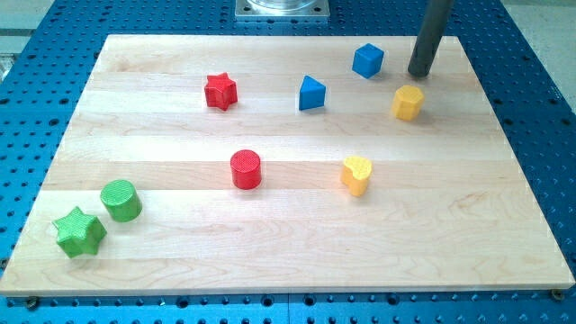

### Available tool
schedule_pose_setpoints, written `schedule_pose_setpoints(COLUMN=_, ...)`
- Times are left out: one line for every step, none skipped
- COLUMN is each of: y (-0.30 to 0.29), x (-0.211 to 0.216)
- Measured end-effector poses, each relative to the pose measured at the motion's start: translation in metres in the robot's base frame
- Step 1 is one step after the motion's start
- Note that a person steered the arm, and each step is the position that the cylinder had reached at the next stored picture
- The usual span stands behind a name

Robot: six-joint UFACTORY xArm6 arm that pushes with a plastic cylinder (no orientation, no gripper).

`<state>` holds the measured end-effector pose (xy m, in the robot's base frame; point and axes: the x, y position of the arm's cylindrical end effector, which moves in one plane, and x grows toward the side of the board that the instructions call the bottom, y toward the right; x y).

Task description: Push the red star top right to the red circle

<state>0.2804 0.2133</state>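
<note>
Sitting at the upper left of the pale wooden board (288,261), the small red star block (220,91) lies well apart from my tip (419,74), the dark rod's lower end near the view's top right, which holds nothing and touches no block, just beside the blue cube (367,60) and yellow hexagonal block (408,103). Red circle block (245,169) sits below the star toward the view's bottom, blue triangular block (311,94) between star and tip; no readable writing shows.
</note>
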Motion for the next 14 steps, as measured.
schedule_pose_setpoints(y=0.000, x=0.000)
schedule_pose_setpoints(y=0.000, x=0.000)
schedule_pose_setpoints(y=0.000, x=0.001)
schedule_pose_setpoints(y=0.000, x=0.001)
schedule_pose_setpoints(y=0.000, x=0.002)
schedule_pose_setpoints(y=0.001, x=0.002)
schedule_pose_setpoints(y=-0.004, x=0.002)
schedule_pose_setpoints(y=-0.093, x=0.019)
schedule_pose_setpoints(y=-0.112, x=0.022)
schedule_pose_setpoints(y=-0.120, x=0.023)
schedule_pose_setpoints(y=-0.120, x=0.023)
schedule_pose_setpoints(y=-0.131, x=0.030)
schedule_pose_setpoints(y=-0.070, x=0.046)
schedule_pose_setpoints(y=-0.043, x=0.015)
